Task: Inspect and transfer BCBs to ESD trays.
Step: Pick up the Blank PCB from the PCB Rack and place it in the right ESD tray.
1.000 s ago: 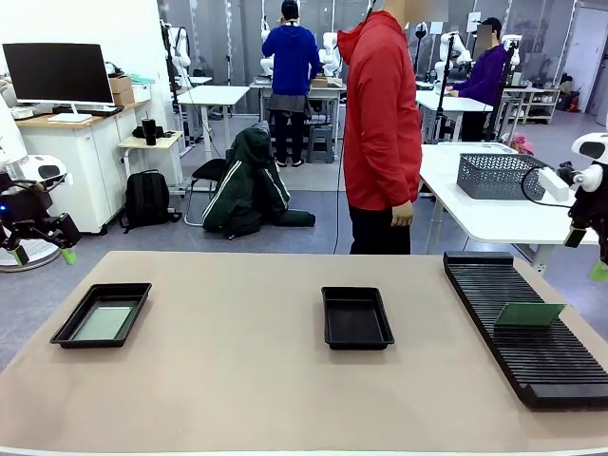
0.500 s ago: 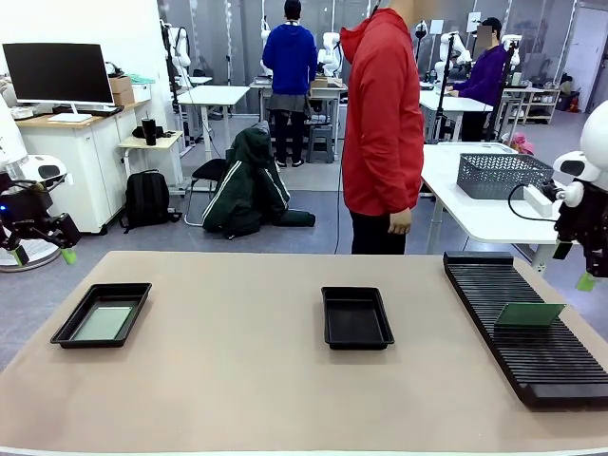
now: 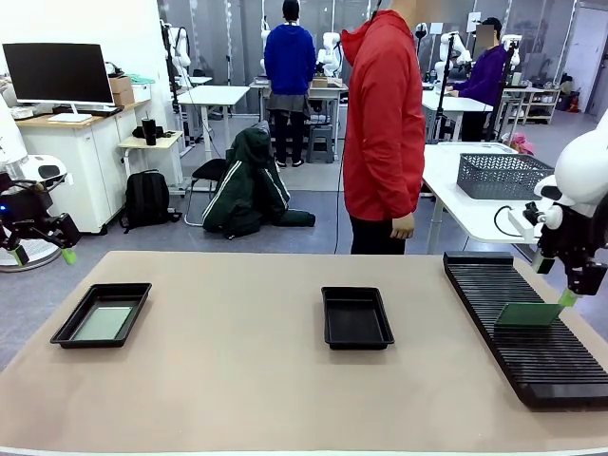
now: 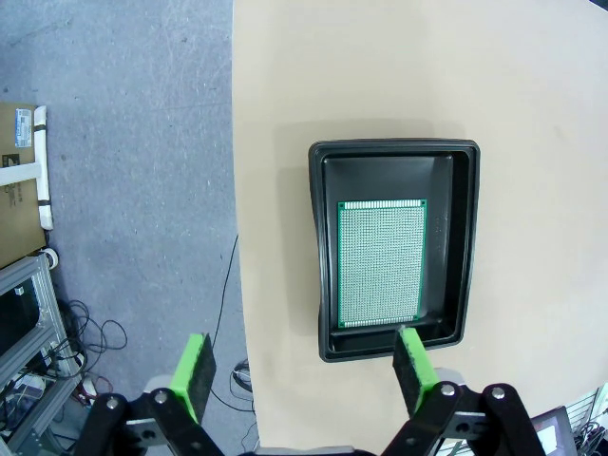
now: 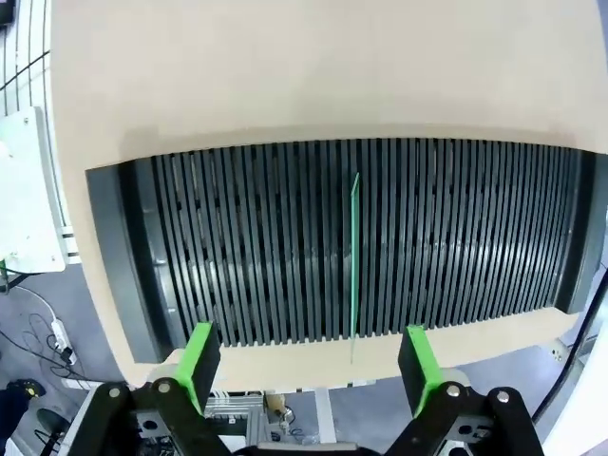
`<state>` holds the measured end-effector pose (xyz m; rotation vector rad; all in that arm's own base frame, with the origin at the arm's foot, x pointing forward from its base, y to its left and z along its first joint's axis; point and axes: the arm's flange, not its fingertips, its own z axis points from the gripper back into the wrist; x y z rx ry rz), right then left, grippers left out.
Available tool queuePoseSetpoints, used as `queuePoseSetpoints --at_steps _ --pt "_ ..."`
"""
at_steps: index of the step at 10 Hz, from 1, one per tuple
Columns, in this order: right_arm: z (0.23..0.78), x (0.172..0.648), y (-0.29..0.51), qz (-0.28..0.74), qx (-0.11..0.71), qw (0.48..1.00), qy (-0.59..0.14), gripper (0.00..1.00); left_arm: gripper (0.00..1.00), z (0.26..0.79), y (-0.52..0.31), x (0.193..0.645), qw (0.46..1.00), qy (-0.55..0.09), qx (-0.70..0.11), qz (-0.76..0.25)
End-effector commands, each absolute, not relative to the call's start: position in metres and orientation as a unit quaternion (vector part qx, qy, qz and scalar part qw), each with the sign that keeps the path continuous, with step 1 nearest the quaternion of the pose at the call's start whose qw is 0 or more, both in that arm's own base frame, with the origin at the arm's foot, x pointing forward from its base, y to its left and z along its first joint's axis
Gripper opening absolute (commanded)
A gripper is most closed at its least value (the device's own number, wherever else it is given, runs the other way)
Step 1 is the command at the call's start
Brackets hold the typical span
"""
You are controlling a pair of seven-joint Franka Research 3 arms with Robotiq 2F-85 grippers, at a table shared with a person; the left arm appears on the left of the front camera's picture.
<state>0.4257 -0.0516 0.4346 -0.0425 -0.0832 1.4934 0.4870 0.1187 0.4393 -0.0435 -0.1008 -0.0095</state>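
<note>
Hanging the left gripper [image 3: 44, 249] off the left edge of the table [image 3: 237, 399], out over the floor, with the dark wrist tilted and the fingers pointing down and outward. Holding its jaws spread wide, released, gripping nothing. Looking down from that wrist onto the left ESD tray [image 4: 323, 247], with one BCB [image 4: 382, 264] lying flat on the tray's floor, closer to one long wall than the other. Finding that tray near the table's left end, lower than the gripper and apart from it.

Finding the second ESD tray [image 3: 329, 318] at the table's middle, its black floor showing. Facing a person [image 3: 383, 114] in a red hooded top standing side-on just beyond the far edge, arm hanging straight, hand [image 3: 404, 226] loose at the hip.

Reaching in from the right with the white right arm [image 3: 584, 171], wrist bent downward, lowering the right gripper [image 3: 556, 282], still well above and outward of the long black slotted rack [image 3: 532, 356] at the table's right end. Pointing its fingers down at a second BCB [image 3: 528, 314] standing on edge in one of the rack's slots, one green pad [image 3: 567, 297] looking close by the board's upper right corner from the front, but still clear of it. Straddling the board's line in the right wrist view, jaws wide apart, released, clamping nothing.
</note>
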Motion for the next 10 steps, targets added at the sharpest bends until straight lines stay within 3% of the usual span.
queuePoseSetpoints --at_steps 1,10 --pt "0.417 0.431 -0.053 0.689 -0.012 0.722 -0.060 1.00 1.00 0.439 0.120 0.486 0.998 -0.052 -0.025 -0.008" --pt "0.379 0.458 -0.067 0.698 0.008 0.712 -0.075 1.00 1.00 0.439 0.120 0.486 0.998 -0.052 -0.025 -0.008"
